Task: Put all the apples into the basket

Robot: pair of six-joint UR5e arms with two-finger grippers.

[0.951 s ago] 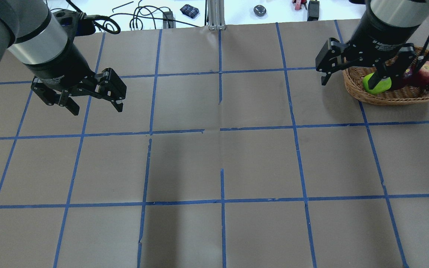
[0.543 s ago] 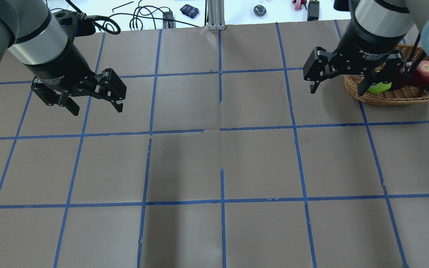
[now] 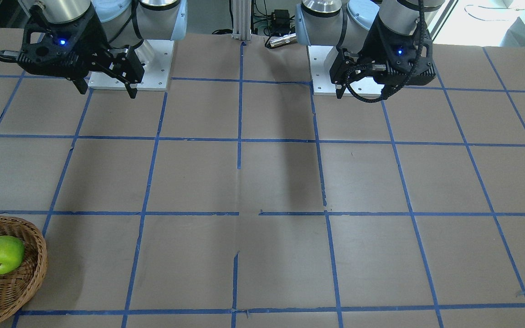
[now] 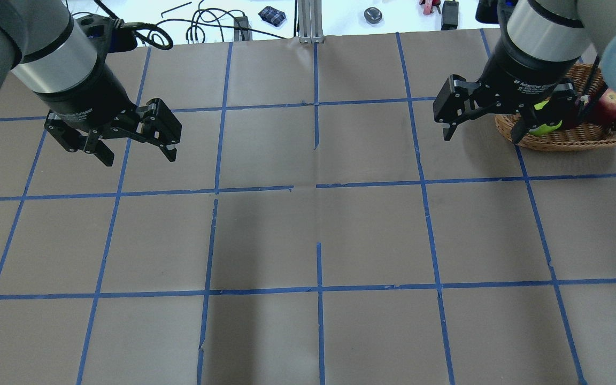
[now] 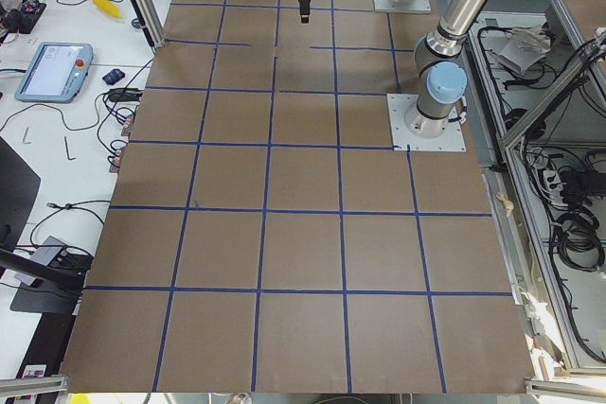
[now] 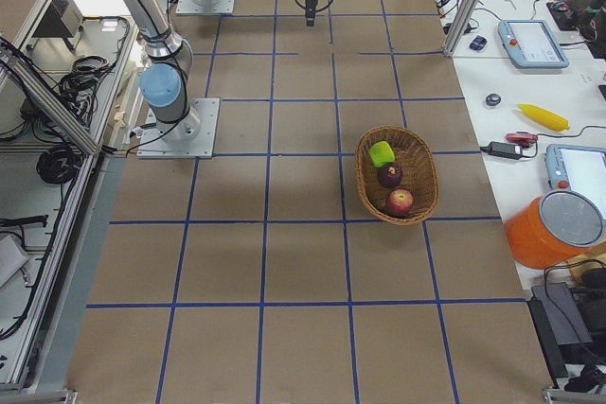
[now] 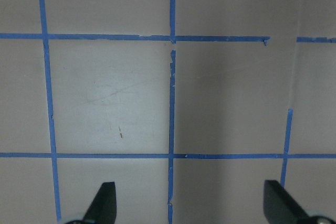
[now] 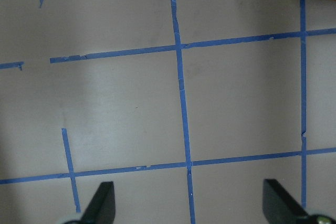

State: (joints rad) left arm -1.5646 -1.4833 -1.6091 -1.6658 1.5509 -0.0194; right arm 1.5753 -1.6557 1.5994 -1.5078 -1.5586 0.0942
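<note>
Right fingers (image 4: pixel 446 127) spread wide, empty, above the table (image 4: pixel 318 230) near the wicker basket (image 6: pixel 361 172) holding the green apple (image 6: pixel 382 152), maroon apple (image 6: pixel 389 174) and red apple (image 6: pixel 400 202); left fingers (image 4: pixel 169 151), also wide, hang well apart.

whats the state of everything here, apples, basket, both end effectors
green apple: in the basket, at one end
maroon apple: in the basket, middle
red apple: in the basket, other end
basket: upright on the table, holding all three apples
left end effector: open, empty, above the table
right end effector: open, empty, above the table
</note>
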